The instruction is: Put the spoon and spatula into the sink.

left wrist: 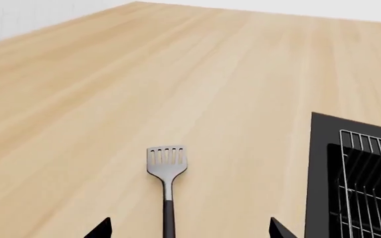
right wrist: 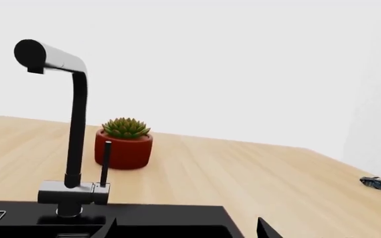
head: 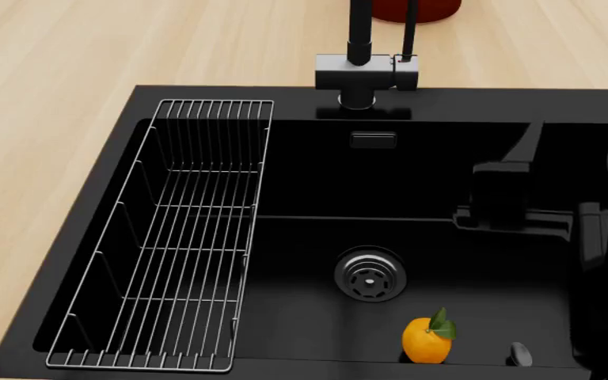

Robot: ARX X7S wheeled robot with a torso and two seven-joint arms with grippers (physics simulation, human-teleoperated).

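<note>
We see only the two dark fingertips (left wrist: 99, 229) of the left gripper (left wrist: 189, 231), spread wide apart either side of the spatula (left wrist: 167, 171), whose black handle is cut off at the frame edge; it lies on the wooden counter (left wrist: 177, 74) beside the sink (head: 283, 182). The right gripper (right wrist: 187, 229) also shows tips apart. An orange (head: 427, 339) sits in the basin near the drain (head: 370, 274), and a grey sliver (head: 519, 354) by it is too cropped to identify.

Bright, even, diffuse light; sharp renders, no blur or glare (shadows faint); sink (head: 283, 107) interior dark.
</note>
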